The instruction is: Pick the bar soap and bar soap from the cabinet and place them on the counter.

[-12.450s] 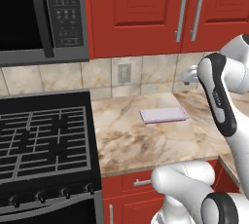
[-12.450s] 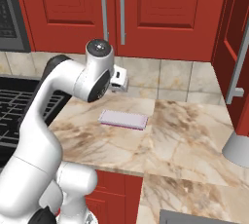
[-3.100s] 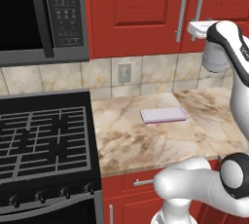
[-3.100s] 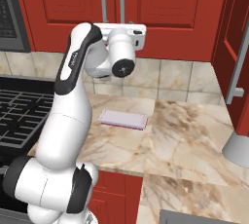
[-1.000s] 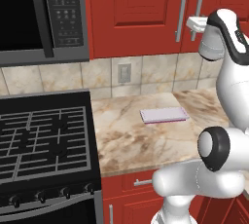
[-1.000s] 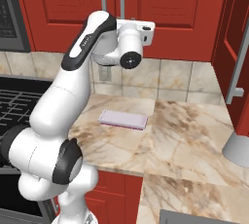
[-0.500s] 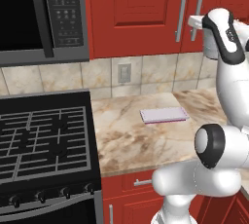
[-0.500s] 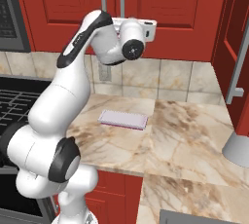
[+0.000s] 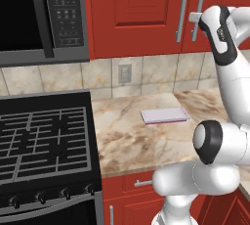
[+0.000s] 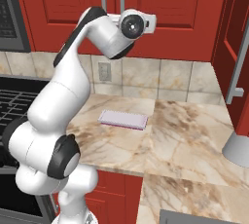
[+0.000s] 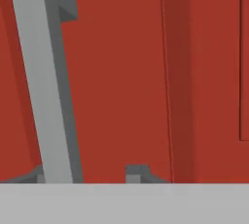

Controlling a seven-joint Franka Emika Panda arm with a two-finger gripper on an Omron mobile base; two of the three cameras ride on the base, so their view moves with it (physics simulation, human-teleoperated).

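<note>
Gripping a slim silver bar handle [image 11: 46, 96] on the glossy red cabinet [image 9: 141, 13], hand [image 11: 87, 172] clamped.

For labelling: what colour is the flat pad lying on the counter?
Pale lavender; the pad shows best in the right base view, on the beige veined counter.

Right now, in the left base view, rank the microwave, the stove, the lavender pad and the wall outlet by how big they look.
1. Stove, though nearness to the camera enlarges it.
2. Microwave, partly cropped at the picture's edge.
3. Lavender pad.
4. Wall outlet.
</note>
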